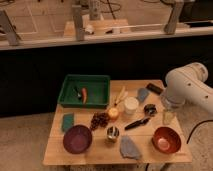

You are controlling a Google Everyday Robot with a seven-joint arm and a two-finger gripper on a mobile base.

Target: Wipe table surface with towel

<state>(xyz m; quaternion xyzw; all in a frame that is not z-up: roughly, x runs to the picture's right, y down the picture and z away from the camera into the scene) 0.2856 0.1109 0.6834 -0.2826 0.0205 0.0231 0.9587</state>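
Observation:
The towel (130, 148), a crumpled grey-blue cloth, lies flat near the front edge of the light wooden table (55, 152), between a purple bowl (77, 139) and a red-orange bowl (166, 140). My white arm (189, 87) reaches in over the table's right side. Its gripper (168, 112) hangs high at the right edge, behind the red-orange bowl and well right of and behind the towel. It is open and holds nothing.
A green tray (85, 91) with small items stands at the back left. A dark green sponge (68, 121), grapes (100, 120), an orange fruit (114, 114), a white cup (131, 106), a metal cup (113, 133), a black utensil (137, 123) and a smaller grey-blue cloth (143, 94) crowd the middle.

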